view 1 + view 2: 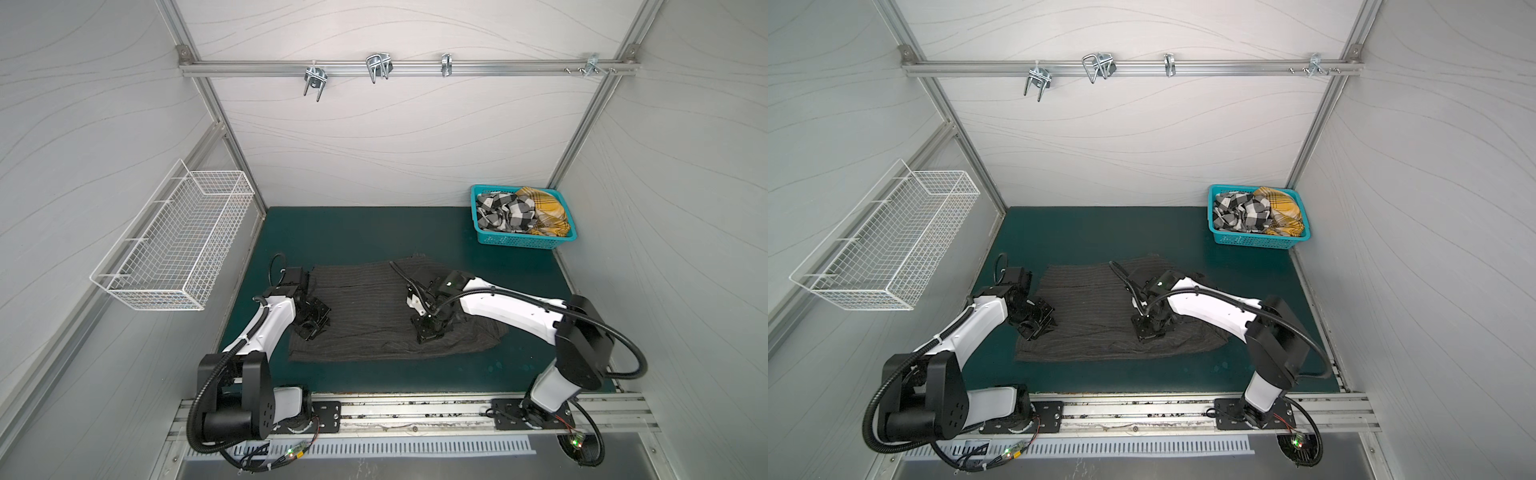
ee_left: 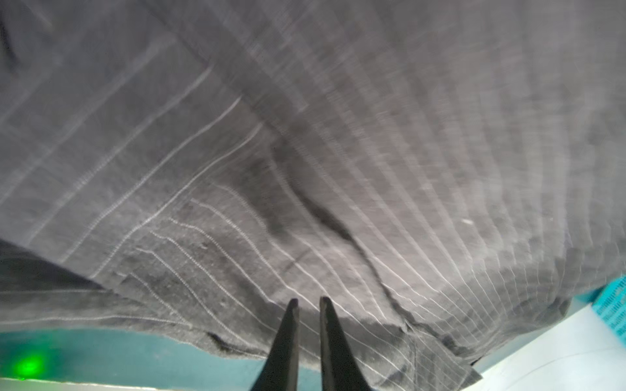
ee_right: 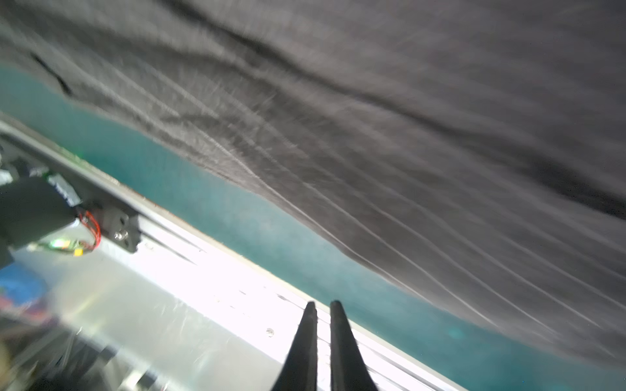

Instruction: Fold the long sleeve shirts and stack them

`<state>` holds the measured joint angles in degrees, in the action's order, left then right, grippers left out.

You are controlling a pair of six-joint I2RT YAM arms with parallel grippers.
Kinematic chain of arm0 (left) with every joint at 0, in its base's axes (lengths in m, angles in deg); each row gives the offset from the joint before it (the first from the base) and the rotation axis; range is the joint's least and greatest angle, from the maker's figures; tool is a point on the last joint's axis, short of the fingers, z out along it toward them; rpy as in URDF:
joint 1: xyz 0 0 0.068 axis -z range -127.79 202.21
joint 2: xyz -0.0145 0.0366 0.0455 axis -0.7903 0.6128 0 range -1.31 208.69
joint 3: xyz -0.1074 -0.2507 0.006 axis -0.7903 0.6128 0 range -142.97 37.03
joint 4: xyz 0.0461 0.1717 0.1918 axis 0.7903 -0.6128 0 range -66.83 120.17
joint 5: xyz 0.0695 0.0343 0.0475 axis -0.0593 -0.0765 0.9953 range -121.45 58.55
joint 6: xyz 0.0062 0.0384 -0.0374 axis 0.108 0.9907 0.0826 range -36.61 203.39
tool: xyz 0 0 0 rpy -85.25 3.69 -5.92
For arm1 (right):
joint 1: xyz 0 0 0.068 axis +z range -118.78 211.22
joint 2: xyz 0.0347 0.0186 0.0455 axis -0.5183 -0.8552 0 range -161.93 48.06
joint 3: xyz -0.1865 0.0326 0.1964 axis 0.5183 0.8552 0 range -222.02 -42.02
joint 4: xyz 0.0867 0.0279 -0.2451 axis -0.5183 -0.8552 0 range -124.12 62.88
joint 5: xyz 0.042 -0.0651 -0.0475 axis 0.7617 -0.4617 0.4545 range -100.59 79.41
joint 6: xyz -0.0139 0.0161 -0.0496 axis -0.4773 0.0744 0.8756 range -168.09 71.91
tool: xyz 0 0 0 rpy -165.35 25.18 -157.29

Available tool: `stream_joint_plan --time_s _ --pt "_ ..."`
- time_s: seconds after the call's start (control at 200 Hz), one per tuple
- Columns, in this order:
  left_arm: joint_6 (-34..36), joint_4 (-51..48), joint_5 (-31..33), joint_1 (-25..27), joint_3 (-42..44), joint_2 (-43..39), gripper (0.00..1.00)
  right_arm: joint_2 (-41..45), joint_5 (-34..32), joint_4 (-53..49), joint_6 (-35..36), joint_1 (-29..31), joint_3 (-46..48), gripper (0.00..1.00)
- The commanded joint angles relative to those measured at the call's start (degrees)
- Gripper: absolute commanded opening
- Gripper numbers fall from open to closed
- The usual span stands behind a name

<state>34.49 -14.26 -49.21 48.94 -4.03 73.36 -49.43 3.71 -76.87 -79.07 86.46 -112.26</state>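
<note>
- My left gripper (image 2: pixel 309 301) has its two dark fingers (image 2: pixel 284 345) drawn narrow, with only a thin slit between the tips. I see no cloth in that slit.
- My right gripper (image 3: pixel 320 304) is equally narrow and holds nothing. Its wrist view is blurred.
- The charcoal pinstriped shirt (image 1: pixel 365 316) lies spread flat on the green mat (image 1: pixel 374 232), under and between my two grippers.
- In both top views my left gripper (image 1: pixel 1036 326) is over the shirt's edge on its own side, and my right gripper (image 1: pixel 428 332) is over the opposite part.
- I cannot tell whether either set of tips touches the cloth.
- Well beyond my right fingers, in the far corner, stands a teal basket (image 1: pixel 523 241).
- In it the black-and-white checked shirt (image 1: pixel 505 212) lies crumpled, touching the mustard plaid shirt (image 1: pixel 544 212) beside it.
</note>
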Motion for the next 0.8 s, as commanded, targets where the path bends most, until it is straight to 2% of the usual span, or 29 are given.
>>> stream_joint_plan --time_s 0.0,0.12,0.25,0.375,0.435,0.575,0.795 --pt "-2.0 2.6 -1.2 0.1 0.5 2.4 0.12 -4.9 3.3 3.5 -2.9 -1.9 -0.2 0.09" --pt "-0.8 2.9 1.1 0.1 0.5 4.5 0.1 -10.1 2.4 6.7 -3.4 -6.6 -1.7 0.06" --pt "1.0 2.4 4.2 -0.1 0.4 6.1 0.11 -13.3 1.0 6.3 -2.5 -9.3 -4.5 0.08" --pt "2.0 2.2 5.2 -0.1 0.5 6.8 0.22 -14.4 0.7 4.3 -1.2 -9.3 -5.4 0.13" --pt "2.1 1.9 5.4 0.0 0.5 6.0 0.27 -12.7 0.7 3.5 -0.8 -8.5 -4.9 0.19" --pt "2.4 1.5 6.7 -0.1 0.4 5.1 0.29 -6.9 -3.0 -0.1 0.7 -4.0 -3.3 0.44" --pt "2.4 2.9 5.7 -1.3 0.9 7.3 0.29 -2.0 -10.4 -5.4 0.5 1.2 -1.7 0.59"
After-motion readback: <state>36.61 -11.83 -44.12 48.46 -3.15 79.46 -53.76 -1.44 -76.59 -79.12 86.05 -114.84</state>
